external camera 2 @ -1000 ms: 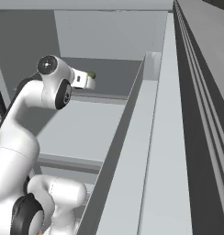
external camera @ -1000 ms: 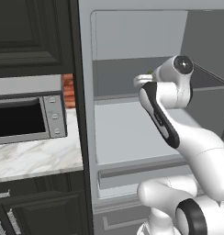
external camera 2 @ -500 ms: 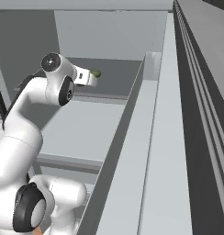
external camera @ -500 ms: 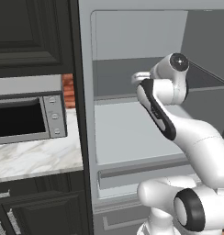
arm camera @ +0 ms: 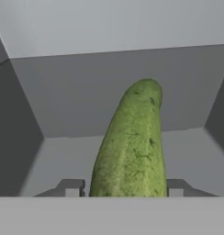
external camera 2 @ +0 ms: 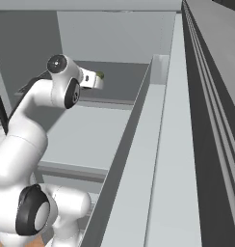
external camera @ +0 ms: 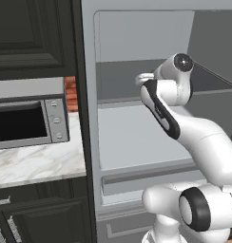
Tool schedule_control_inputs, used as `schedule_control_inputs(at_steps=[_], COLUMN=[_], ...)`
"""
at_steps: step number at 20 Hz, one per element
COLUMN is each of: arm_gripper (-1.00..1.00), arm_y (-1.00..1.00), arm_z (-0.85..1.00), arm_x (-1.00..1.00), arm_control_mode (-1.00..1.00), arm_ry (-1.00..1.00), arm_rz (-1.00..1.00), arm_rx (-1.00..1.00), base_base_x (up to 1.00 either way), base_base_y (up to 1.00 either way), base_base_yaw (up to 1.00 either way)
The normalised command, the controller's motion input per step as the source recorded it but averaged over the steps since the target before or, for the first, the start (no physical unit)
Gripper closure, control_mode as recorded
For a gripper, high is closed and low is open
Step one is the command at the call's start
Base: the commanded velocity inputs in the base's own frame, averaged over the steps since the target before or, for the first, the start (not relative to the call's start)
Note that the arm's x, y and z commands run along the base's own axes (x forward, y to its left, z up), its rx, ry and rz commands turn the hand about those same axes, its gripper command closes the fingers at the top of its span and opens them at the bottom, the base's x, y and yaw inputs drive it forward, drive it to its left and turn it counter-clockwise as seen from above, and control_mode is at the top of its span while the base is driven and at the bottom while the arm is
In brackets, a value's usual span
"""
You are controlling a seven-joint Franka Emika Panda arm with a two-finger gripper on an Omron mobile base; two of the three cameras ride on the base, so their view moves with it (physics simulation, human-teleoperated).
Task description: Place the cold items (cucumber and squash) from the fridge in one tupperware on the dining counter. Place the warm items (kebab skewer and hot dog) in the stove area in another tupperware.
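Observation:
A green cucumber (arm camera: 132, 147) lies lengthwise on the upper fridge shelf (arm camera: 63, 156) and points away toward the back wall. My gripper (arm camera: 124, 189) reaches into the fridge at that shelf, with one finger on each side of the cucumber's near end and the jaws drawn in against it. From the right base view, the cucumber's (external camera 2: 99, 75) dark green tip shows just past the hand (external camera 2: 90, 80). In the left base view the arm hides the gripper. Squash, kebab skewer, hot dog and tupperware are out of view.
The open fridge door (external camera 2: 163, 144) runs along the arm's right side. The fridge's left wall (external camera: 89, 118) stands close by. Beyond it, a microwave (external camera: 27, 121) sits on a marble counter (external camera: 37, 161) under dark cabinets. A lower shelf (external camera: 137, 137) lies under the arm.
The hand has pushed a little deeper over the shelf. The jaws have come in from wide open to the cucumber's sides.

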Motion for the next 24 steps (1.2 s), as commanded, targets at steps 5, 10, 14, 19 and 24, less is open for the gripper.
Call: schedule_control_inputs(at_steps=[5,10,14,19,24], arm_gripper=[1.0,1.0,1.0,1.0,1.0], arm_y=[0.0,0.02,0.1,0.1,0.08], arm_z=[-0.19,-0.11,-0.02,0.17,0.35], arm_x=[0.01,-0.25,-0.68,-0.96,-0.85], arm_control_mode=[-1.0,-1.0,-1.0,-1.0,-1.0], arm_ry=[0.0,0.0,-0.14,-0.09,0.02], arm_rz=[0.02,0.01,0.0,0.0,0.0], arm_rx=[0.0,0.0,0.0,0.01,0.02], base_base_x=[0.0,0.0,0.0,0.0,0.0], base_base_y=[0.0,0.0,0.0,0.0,0.0], base_base_yaw=[0.0,0.0,0.0,0.0,0.0])
